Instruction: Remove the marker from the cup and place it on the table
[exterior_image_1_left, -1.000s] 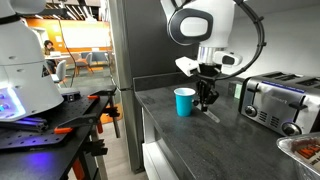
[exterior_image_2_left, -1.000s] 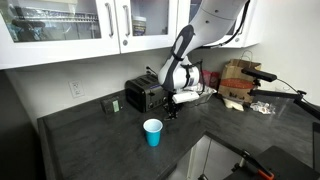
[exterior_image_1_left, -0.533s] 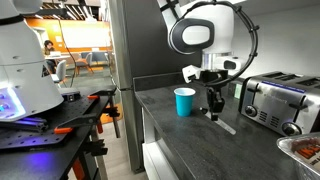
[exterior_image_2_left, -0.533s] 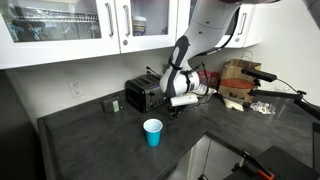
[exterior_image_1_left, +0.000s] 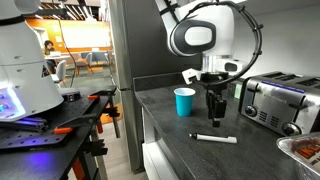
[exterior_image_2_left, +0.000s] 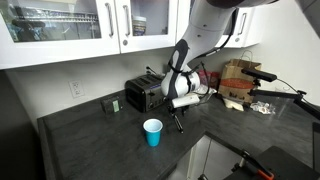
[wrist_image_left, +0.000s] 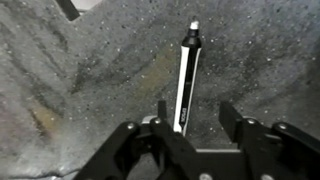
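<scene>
The marker (exterior_image_1_left: 214, 138), white-barrelled with dark ends, lies flat on the dark grey table (exterior_image_1_left: 180, 145). In the wrist view the marker (wrist_image_left: 185, 75) lies on the table (wrist_image_left: 90, 70) just below my fingers, nearer one finger. My gripper (exterior_image_1_left: 214, 117) is open and empty, hanging a little above the marker. It also shows in an exterior view (exterior_image_2_left: 178, 118) and in the wrist view (wrist_image_left: 195, 118). The teal-blue cup (exterior_image_1_left: 184, 101) stands upright and empty behind and beside the gripper; it also shows in an exterior view (exterior_image_2_left: 152, 131).
A chrome toaster (exterior_image_1_left: 278, 102) stands at the side of the table; it also shows against the wall (exterior_image_2_left: 143, 94). A tray (exterior_image_1_left: 302, 150) sits near the front corner. An orange-and-black workbench (exterior_image_1_left: 60, 125) stands beyond the table's edge. A brown paper bag sits on the far counter.
The marker has left my fingers and now lies flat on the table. My gripper has opened and come down slightly above it.
</scene>
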